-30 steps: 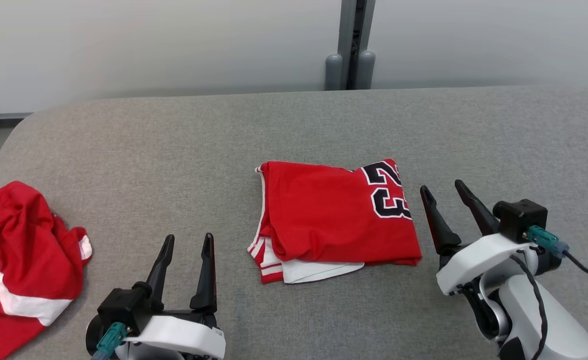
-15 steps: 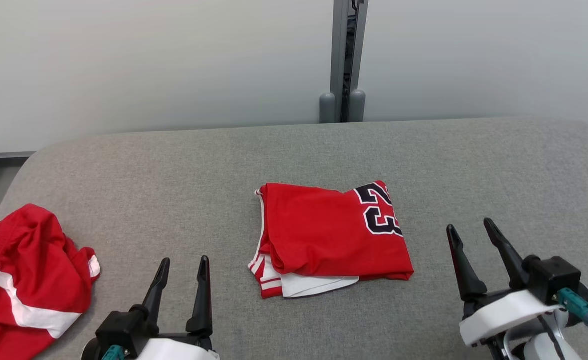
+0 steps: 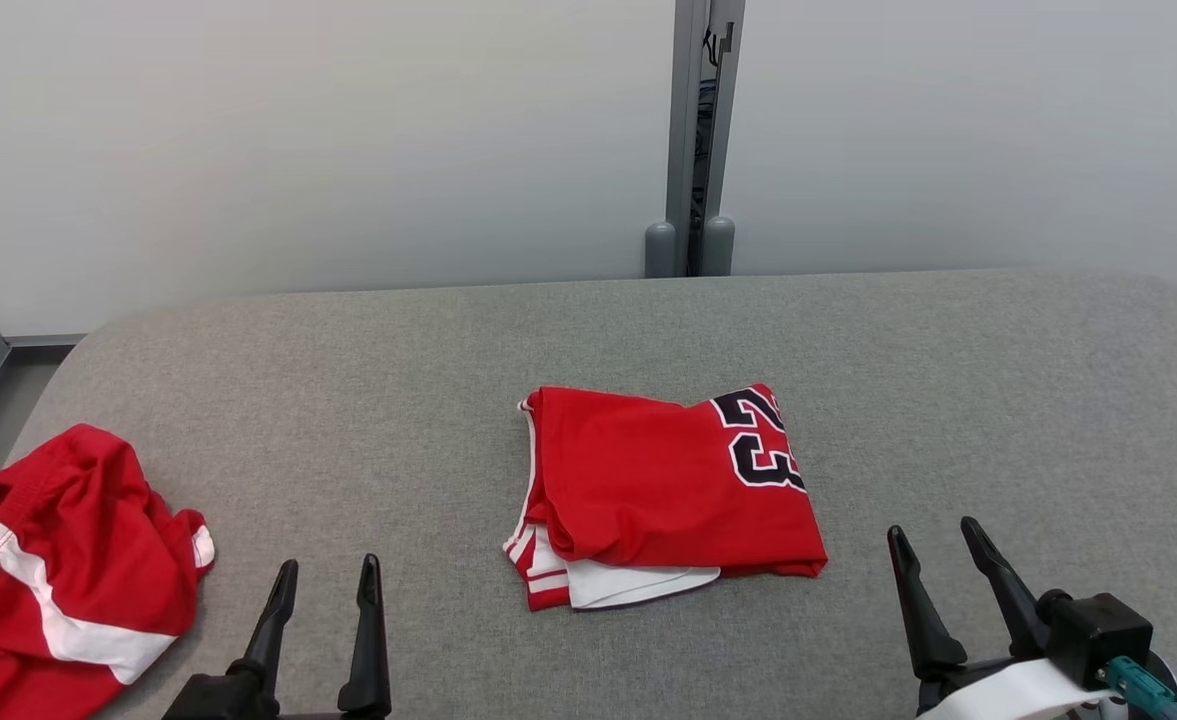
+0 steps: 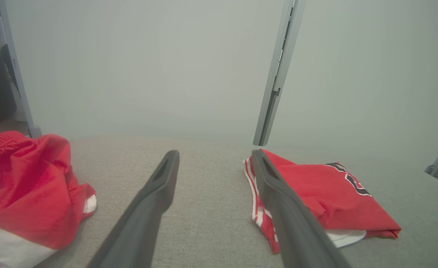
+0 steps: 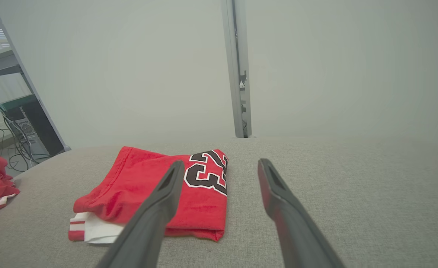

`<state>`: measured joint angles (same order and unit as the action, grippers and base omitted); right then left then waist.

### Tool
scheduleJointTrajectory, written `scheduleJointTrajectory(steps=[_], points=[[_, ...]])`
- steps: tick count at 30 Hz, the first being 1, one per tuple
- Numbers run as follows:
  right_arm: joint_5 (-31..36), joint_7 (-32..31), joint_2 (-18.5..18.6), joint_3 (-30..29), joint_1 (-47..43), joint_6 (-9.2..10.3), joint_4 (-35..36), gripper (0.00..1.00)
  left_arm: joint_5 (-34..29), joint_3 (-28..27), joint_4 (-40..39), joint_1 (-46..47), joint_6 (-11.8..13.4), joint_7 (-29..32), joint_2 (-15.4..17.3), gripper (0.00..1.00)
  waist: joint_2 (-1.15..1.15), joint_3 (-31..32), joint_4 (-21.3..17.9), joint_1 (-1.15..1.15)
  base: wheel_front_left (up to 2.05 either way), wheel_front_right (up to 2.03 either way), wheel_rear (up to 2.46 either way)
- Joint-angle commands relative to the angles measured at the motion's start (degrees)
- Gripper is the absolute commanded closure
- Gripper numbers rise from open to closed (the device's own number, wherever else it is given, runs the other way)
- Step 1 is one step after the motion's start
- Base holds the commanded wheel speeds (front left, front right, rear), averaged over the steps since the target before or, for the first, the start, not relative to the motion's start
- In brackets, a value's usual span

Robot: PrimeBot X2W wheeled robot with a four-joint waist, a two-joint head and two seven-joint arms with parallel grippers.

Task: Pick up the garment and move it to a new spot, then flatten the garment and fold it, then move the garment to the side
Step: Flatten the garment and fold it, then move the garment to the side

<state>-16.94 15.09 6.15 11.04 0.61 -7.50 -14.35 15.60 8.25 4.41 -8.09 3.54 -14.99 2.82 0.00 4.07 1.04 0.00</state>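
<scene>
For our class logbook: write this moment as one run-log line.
folded red jersey: centred, untouched | left gripper: open, empty | right gripper: open, empty

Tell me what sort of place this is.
Probably a robotics lab or test bay, not a home. A grey fabric-covered table stands against plain partition panels joined by a metal post, and a rack with loose cables and computer gear stands beside it.

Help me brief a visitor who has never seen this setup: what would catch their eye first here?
First, the folded red jersey with a black 23, lying in the middle of the grey padded table. Next, the crumpled red-and-white garment at the table's left edge. The left claw and the right claw stand open at the near side, touching neither.
</scene>
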Motion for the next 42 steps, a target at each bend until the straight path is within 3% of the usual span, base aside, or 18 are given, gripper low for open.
scheduleJointTrajectory(steps=[1,23,30,35,42], points=[[-0.08,0.08,0.24,-0.52,-0.38,0.00,-0.29,0.00,-0.59,-0.35,-0.22,-0.71,0.06,-0.27,0.18,0.00,0.00,0.09,0.05,0.00,0.00,0.00,0.00],[-3.29,0.08,-0.55,0.76,0.36,0.00,-3.09,0.00,-1.84,0.30,1.29,-0.55,-0.75,-0.27,0.18,0.00,0.00,0.60,2.25,0.00,0.00,0.00,0.00],[-11.45,0.08,-0.55,0.88,4.19,0.00,-6.91,0.00,-2.25,0.89,1.40,0.43,-1.14,-0.27,0.18,0.00,0.00,-0.86,4.40,0.00,0.00,0.00,0.00],[-19.96,0.08,-0.64,0.34,9.21,-0.01,-13.57,0.00,-2.61,1.72,1.89,1.08,-1.40,-0.27,0.19,0.00,0.00,-2.48,6.51,0.00,0.00,0.00,0.00],[-29.45,0.05,2.27,3.29,16.09,-0.01,-22.23,0.00,-2.16,2.48,2.27,2.35,-0.64,-0.26,0.17,0.00,0.00,-4.46,8.86,0.00,0.00,0.00,0.00]])
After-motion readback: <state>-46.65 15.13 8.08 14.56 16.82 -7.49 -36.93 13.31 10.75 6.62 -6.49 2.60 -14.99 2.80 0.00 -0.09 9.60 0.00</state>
